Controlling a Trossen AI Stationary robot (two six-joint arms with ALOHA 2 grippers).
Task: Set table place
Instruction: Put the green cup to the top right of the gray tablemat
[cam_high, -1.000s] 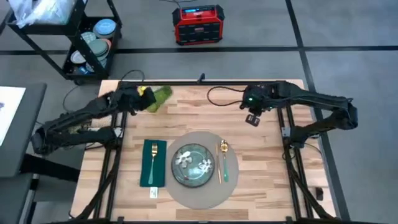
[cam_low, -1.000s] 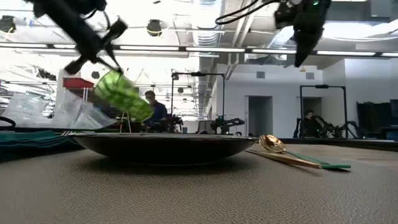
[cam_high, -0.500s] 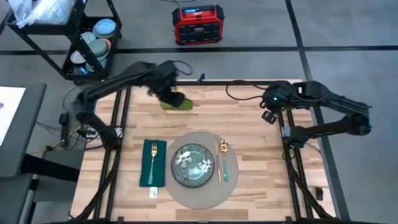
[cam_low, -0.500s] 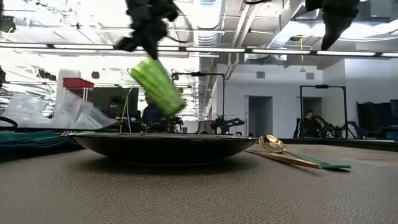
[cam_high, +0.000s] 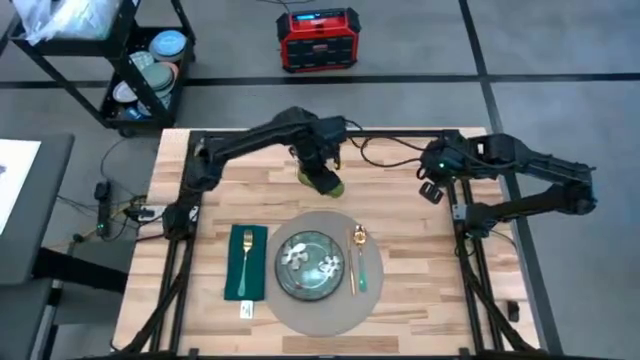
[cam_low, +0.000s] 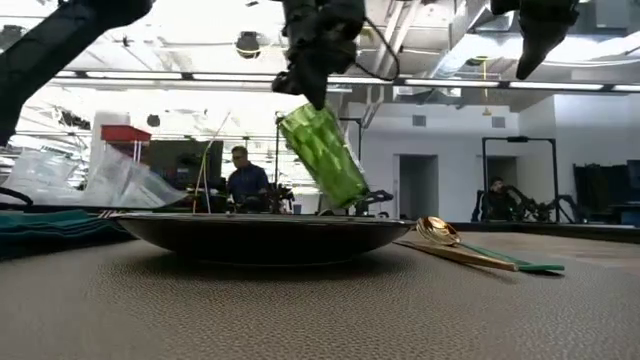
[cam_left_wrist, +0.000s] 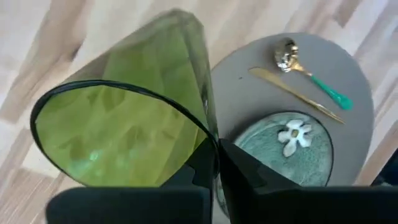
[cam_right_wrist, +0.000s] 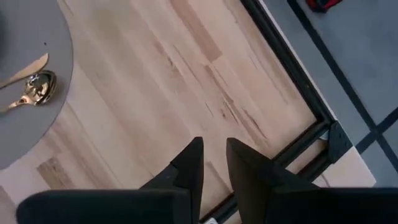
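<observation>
My main worry is the green glass (cam_high: 324, 178) I am carrying in my left end effector (cam_high: 318, 160): it hangs tilted, mouth up toward my wrist and base down toward the mat, and I grip it only by one side of its rim. If I lower it at this slant, I judge its bottom edge would land first and it could tip over, roll across the tabletop (cam_high: 400, 215), or knock the gold spoon (cam_high: 357, 238) that lies on the mat (cam_high: 375, 290) just beside the plate (cam_high: 308, 264). A pinch on a thin glass wall could also slip if I swing quickly. From the low view the glass (cam_low: 322, 154) is well clear of the surface, hanging above and behind the plate (cam_low: 262, 232), so nothing has been touched yet. My left fingers are clenched on the rim, one inside the glass and one outside, as my wrist view shows. My right end effector (cam_high: 430, 185) waits over bare wood to the right, holding nothing, its fingers close together with a narrow gap. The mat sits at the tabletop's near middle, with the plate toward its left edge and a fork (cam_high: 247, 256) on a napkin (cam_high: 235, 285) just to its left.
</observation>
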